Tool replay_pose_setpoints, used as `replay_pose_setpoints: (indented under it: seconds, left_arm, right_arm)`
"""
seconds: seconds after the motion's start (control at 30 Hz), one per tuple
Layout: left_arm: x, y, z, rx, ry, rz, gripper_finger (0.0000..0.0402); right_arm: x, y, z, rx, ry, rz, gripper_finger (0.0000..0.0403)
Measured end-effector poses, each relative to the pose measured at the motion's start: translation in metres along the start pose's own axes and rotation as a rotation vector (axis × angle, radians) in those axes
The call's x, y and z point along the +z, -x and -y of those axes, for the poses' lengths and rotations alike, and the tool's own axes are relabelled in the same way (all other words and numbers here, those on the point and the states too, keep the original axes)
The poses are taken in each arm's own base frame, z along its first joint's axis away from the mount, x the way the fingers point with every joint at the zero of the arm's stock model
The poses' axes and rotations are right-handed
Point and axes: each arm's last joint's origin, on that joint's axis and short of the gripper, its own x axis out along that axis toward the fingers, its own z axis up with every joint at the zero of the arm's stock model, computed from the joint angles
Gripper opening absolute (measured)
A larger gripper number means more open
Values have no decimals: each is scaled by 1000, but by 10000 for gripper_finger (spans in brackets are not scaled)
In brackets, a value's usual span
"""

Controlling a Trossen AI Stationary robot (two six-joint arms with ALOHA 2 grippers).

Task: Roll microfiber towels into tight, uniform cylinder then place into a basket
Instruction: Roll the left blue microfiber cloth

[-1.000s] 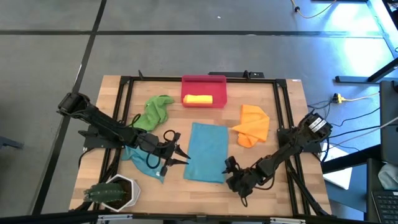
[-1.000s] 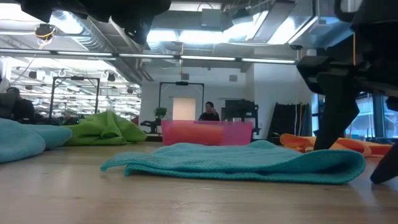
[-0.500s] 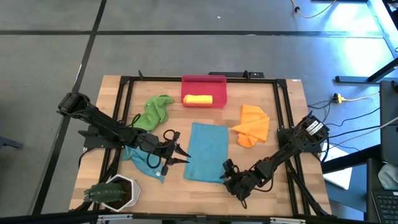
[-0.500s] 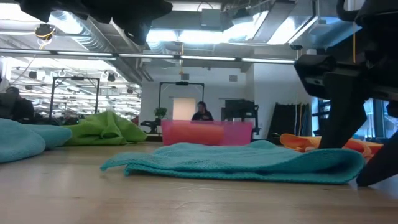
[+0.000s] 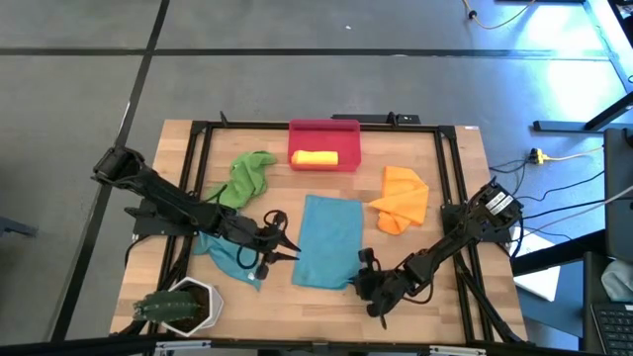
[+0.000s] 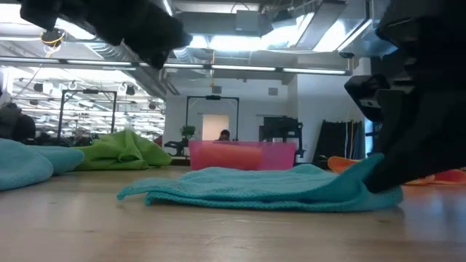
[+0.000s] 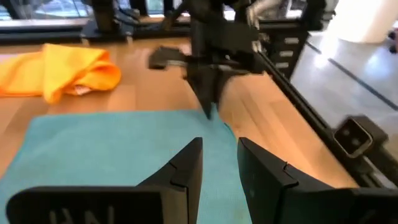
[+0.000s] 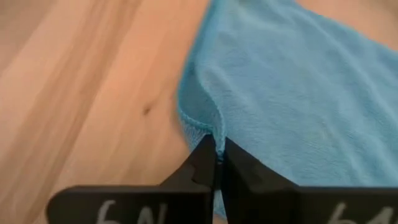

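Your right gripper (image 5: 358,280) sits low at the near right corner of the flat teal towel (image 5: 328,240), its fingers (image 8: 208,163) pressed together with a raised fold of that towel's edge pinched between them; in the right wrist view the cloth rises to a small ridge just where the two fingertips meet. In the low view the same corner lifts off the table (image 5: 450,213) against the dark gripper while the towel's other parts lie flat. Your left gripper (image 5: 280,246) hovers at the towel's left edge, fingers (image 7: 186,167) a little apart and holding nothing, the teal cloth spread under and ahead of them. A second teal towel (image 5: 226,255) lies crumpled under your left arm, beside the white pot with a plant (image 5: 180,306). The green towel (image 5: 243,176) lies bunched at the far left, the orange towel (image 5: 401,199) at the right. The yellow towel (image 5: 315,157) lies rolled inside the basket (image 5: 324,129) at the table's far edge.
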Motion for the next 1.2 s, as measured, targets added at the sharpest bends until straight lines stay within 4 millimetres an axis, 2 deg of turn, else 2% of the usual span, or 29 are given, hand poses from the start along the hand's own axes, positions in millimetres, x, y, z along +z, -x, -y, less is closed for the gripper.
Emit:
replay_pose_setpoints:
  seconds: [0.37, 0.87, 1.2]
  left_arm:
    - [-31, -28, 13, -56, -26, -77, 98]
    - [-51, -38, 25, -16, -49, -118, 213]
    - [-54, -36, 32, 42, -82, -129, 244]
  right_arm:
    - [22, 19, 28, -121, -234, 86, 4]
    - [21, 9, 60, -166, -431, 6, 3]
    - [20, 1, 79, -160, -509, -36, 3]
